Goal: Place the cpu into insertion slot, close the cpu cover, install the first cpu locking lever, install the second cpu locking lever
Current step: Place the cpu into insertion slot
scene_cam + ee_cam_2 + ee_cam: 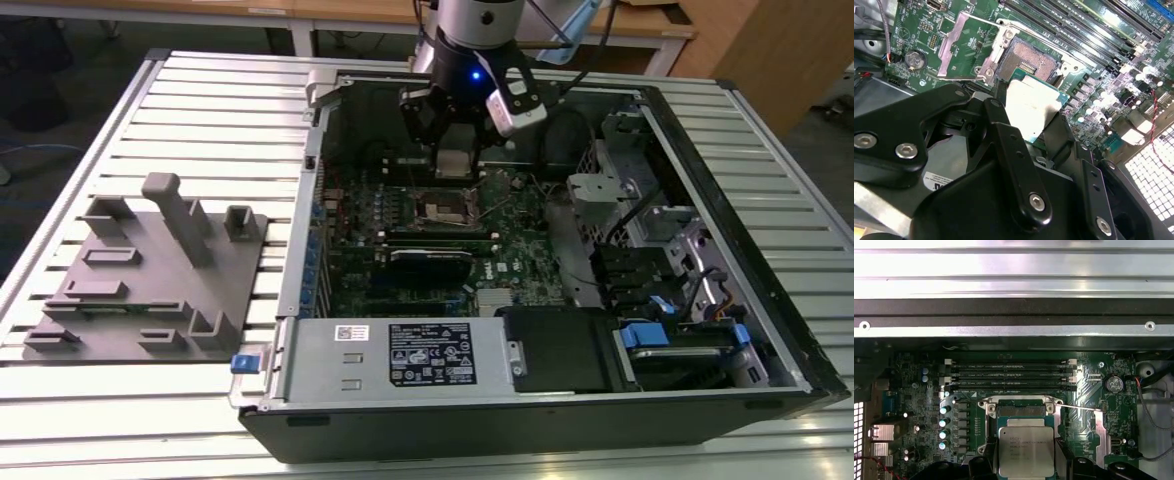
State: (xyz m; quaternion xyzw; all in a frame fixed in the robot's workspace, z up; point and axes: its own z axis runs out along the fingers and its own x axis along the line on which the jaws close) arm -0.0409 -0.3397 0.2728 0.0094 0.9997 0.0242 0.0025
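Note:
My gripper (458,150) is shut on the cpu (455,163), a small silvery square chip, and hangs over the open computer case. In both wrist views the cpu (1031,110) (1026,450) sits between the two black fingers (1001,125) (1063,460), just above and beside the insertion slot (1028,59) (1021,410). The insertion slot (445,207) lies bare on the green motherboard, its dark centre showing. The cpu cover (950,45) (1102,432) is swung open to one side of the slot. A thin wire lever (1079,407) stands raised next to it.
Long black memory slots (1011,375) run beside the socket. The case's walls (314,180) ring the board, with a power supply (400,355) at the front and drive bays (667,330) at the exterior view's right. A grey fixture (147,270) sits on the slatted table.

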